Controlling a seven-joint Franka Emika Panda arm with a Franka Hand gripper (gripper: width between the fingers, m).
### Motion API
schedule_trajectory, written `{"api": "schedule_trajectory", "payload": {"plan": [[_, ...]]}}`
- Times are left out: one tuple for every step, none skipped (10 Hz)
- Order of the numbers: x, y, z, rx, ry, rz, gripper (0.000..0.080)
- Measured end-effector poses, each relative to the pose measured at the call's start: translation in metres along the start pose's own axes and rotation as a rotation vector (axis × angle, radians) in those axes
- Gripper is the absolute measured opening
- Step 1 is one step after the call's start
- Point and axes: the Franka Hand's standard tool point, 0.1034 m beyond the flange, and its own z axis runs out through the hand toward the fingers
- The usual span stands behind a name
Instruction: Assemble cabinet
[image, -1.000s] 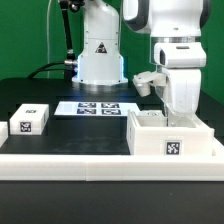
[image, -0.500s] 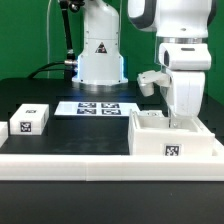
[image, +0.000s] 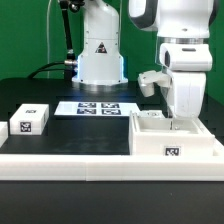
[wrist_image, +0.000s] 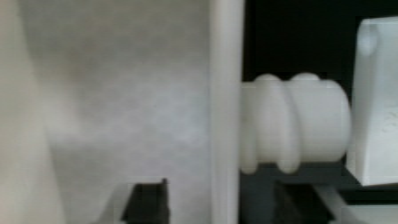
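Note:
The cabinet (image: 160, 138), a white box with a black-and-white tag on its near face, stands at the exterior view's right, against the white rail. My gripper (image: 184, 120) reaches down from above onto its far right rim, and the box hides the fingertips. In the wrist view my gripper (wrist_image: 222, 200) straddles a thin white wall of the cabinet (wrist_image: 224, 90). One dark finger (wrist_image: 151, 203) is on each side of the wall, and a gap shows at each, so the gripper is open. A ribbed white knob (wrist_image: 295, 125) sticks out from that wall.
Two small white tagged cubes (image: 30, 119) (image: 3, 130) sit at the exterior view's left. The marker board (image: 98, 108) lies in front of the robot base (image: 100, 55). A long white border rail (image: 90, 163) runs along the front.
My gripper has shifted toward the exterior view's right over the cabinet's rim and then held still. The cabinet has slid slightly toward the front rail, and the cubes have not moved.

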Motion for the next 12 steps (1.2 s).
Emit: {"api": "schedule_trajectory", "payload": {"plan": [[0.0, 0.0, 0.0, 0.0, 0.0, 0.0, 0.0435], [0.0, 0.0, 0.0, 0.0, 0.0, 0.0, 0.0572], [0.0, 0.0, 0.0, 0.0, 0.0, 0.0, 0.0572], [0.0, 0.0, 0.0, 0.0, 0.0, 0.001, 0.0736], [0.0, 0.0, 0.0, 0.0, 0.0, 0.001, 0.0781], [0.0, 0.0, 0.0, 0.0, 0.0, 0.001, 0.0781], [0.0, 0.0, 0.0, 0.0, 0.0, 0.001, 0.0796], [0.0, 0.0, -0.001, -0.001, 0.0, 0.002, 0.0796], [0.0, -0.001, -0.009, -0.009, -0.001, 0.007, 0.0797], [-0.001, -0.004, -0.018, -0.018, -0.002, 0.013, 0.0797], [-0.001, -0.01, -0.026, -0.023, -0.003, 0.016, 0.0797], [-0.002, -0.013, -0.031, -0.028, -0.004, 0.021, 0.0797]]}}
